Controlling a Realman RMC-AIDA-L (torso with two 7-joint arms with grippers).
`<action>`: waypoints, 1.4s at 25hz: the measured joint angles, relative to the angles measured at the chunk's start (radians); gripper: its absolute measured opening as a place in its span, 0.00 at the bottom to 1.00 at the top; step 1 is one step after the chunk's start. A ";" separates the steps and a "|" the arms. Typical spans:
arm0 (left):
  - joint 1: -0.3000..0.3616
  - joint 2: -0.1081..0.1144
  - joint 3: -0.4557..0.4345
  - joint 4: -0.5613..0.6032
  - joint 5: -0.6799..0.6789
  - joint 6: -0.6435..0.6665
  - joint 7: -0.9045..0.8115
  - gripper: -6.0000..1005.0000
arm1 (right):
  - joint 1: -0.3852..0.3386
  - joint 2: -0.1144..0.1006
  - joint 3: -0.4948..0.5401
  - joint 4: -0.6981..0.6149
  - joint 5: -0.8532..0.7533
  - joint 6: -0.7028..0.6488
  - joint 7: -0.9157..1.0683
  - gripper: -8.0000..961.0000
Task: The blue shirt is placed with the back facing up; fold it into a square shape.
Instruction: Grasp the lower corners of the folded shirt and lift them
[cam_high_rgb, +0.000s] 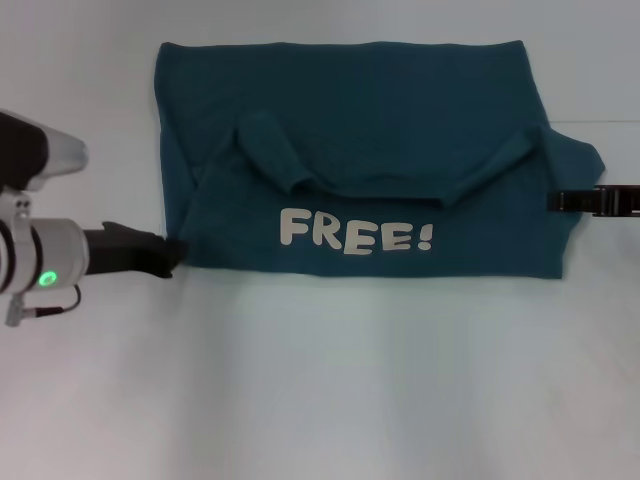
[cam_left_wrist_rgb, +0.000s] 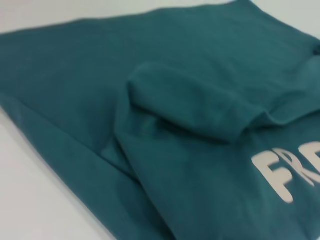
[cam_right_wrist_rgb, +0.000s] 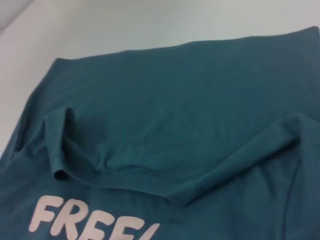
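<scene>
Blue shirt (cam_high_rgb: 360, 110) is lying half-folded on the table (cam_high_rgb: 320, 390), "FREE!" showing; left pincer (cam_high_rgb: 172, 254) and right pincer (cam_high_rgb: 556, 201) are sitting at its edges, grip state impossible to tell.

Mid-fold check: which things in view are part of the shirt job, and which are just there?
Part of the job:
- blue shirt, partly folded, "FREE!" lettering showing
- left gripper, at the shirt's near left corner
- right gripper, at the shirt's right edge

Just there:
- white table, nothing else lies on it
</scene>
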 joint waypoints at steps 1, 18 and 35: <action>0.004 0.000 -0.001 0.013 0.000 0.006 -0.009 0.05 | -0.001 0.000 -0.001 0.004 0.006 0.003 -0.007 0.67; -0.049 0.007 0.008 -0.050 0.026 -0.068 -0.052 0.37 | 0.043 -0.003 -0.019 0.076 0.022 0.049 -0.034 0.67; -0.097 0.006 0.055 -0.144 0.035 -0.187 -0.039 0.85 | 0.068 -0.006 -0.009 0.156 0.024 0.121 -0.062 0.67</action>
